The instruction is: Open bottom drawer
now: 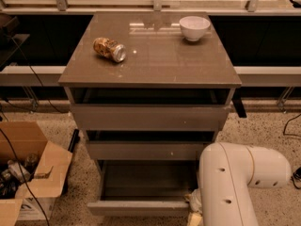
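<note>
from my remote seat i see the bottom drawer (141,206) at the foot of the cabinet. it is pulled out well forward of the two drawers above it. its slim grey-brown front panel sits low in the view, and its shallow tray lies open to the camera behind that panel.

the robot's white arm (230,182) fills the lower right corner. it bends down beside the right end of the drawer. the gripper (194,209) shows only as a small pale piece below the arm, just at the right front corner of the bottom drawer. the arm hides most of it, so i cannot tell whether the jaws are apart or together, or whether they touch the panel.

the middle drawer (146,150) and the top drawer (148,117) each show a dark gap above their fronts.

on the counter (155,67) a can (109,49) lies on its side toward the left. a white bowl (194,27) stands upright near the back right, well apart from the can.

on the speckled floor to the left of the cabinet sits an open cardboard box (33,171) with dark clutter inside.
</note>
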Motion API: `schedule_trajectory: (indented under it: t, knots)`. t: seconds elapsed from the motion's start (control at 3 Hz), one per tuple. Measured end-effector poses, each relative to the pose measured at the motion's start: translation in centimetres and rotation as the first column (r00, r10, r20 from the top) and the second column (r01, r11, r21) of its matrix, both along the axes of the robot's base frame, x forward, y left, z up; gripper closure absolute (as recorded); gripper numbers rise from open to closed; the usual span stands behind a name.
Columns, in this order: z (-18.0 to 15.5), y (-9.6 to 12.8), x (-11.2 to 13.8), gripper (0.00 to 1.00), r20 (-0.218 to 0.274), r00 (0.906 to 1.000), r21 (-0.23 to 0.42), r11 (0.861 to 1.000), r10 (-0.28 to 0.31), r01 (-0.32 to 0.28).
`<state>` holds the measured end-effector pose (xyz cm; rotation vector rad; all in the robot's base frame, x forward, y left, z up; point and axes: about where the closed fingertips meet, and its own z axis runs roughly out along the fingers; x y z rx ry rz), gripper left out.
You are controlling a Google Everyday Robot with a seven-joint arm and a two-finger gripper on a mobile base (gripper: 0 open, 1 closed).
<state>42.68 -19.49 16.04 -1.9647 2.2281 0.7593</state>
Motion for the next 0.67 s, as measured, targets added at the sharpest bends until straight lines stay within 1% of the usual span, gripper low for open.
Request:
schedule_trajectory:
  t: [0.33,0.67]
  knots:
    - [-0.1,-0.1,-0.1,0.47,-0.006,1.0000,0.000,1.000,-0.005,0.005]
    - [0.2,0.3,-3.2,0.70,-0.053,0.9981,-0.027,0.999,-0.030,0.028]
